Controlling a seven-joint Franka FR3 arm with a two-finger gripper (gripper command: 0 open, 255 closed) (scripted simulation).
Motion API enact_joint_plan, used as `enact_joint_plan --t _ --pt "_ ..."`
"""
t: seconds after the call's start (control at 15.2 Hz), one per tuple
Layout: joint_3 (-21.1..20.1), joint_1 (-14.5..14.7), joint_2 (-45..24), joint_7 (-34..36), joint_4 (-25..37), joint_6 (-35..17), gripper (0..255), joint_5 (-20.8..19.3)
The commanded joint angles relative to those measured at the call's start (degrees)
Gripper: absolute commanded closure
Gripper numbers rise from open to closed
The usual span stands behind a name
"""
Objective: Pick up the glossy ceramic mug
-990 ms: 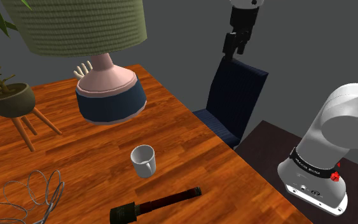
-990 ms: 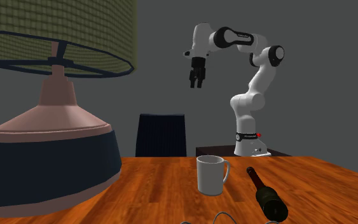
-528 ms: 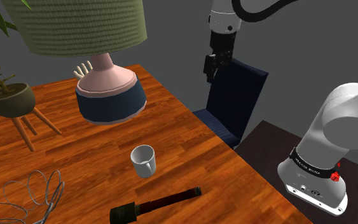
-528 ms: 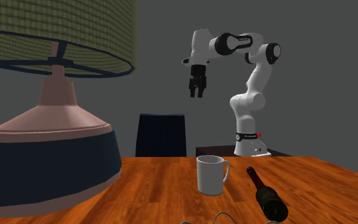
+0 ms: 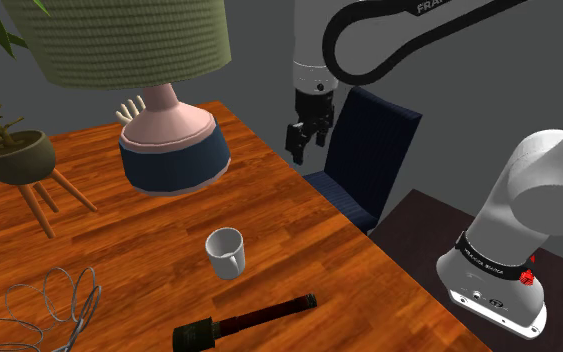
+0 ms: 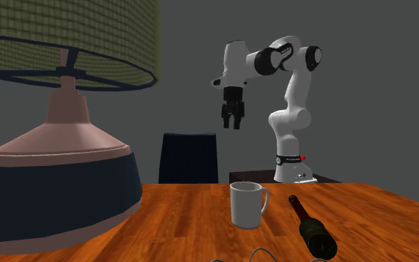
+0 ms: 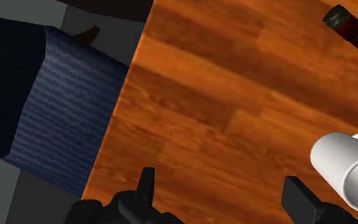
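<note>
pincer point(image 5: 302, 141): released, fingers spread, nothing held, high over the table point(image 5: 299, 225) edge | mug point(image 5: 226, 250): white, upright on the wood, well below the pincer, off to one finger's outer side, untouched

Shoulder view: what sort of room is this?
Probably a home living or dining room: a wooden table carrying a big shaded table lamp, a dark blue chair beside it, and a potted plant on a stand.

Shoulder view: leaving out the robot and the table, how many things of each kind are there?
Table lamp: 1
White mug: 1
Stick grenade: 1
Grey wire loops: 1
Potted plant: 1
Dark blue chair: 1
White pronged thing: 1
Total: 7
</note>
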State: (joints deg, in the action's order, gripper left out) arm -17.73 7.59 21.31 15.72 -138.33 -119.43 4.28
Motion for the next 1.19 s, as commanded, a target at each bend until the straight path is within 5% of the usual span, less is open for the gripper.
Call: enact_joint_plan --t 0.0,0.46,1.12 --pt "-1.5 0.3 -3.8 1.8 1.0 -2.7 0 0.0" --pt "-6.3 1.8 -17.3 9.2 6.1 -10.5 0 -2.3" --pt "-8.3 7.4 -38.4 21.1 19.0 -17.1 0 -11.1"
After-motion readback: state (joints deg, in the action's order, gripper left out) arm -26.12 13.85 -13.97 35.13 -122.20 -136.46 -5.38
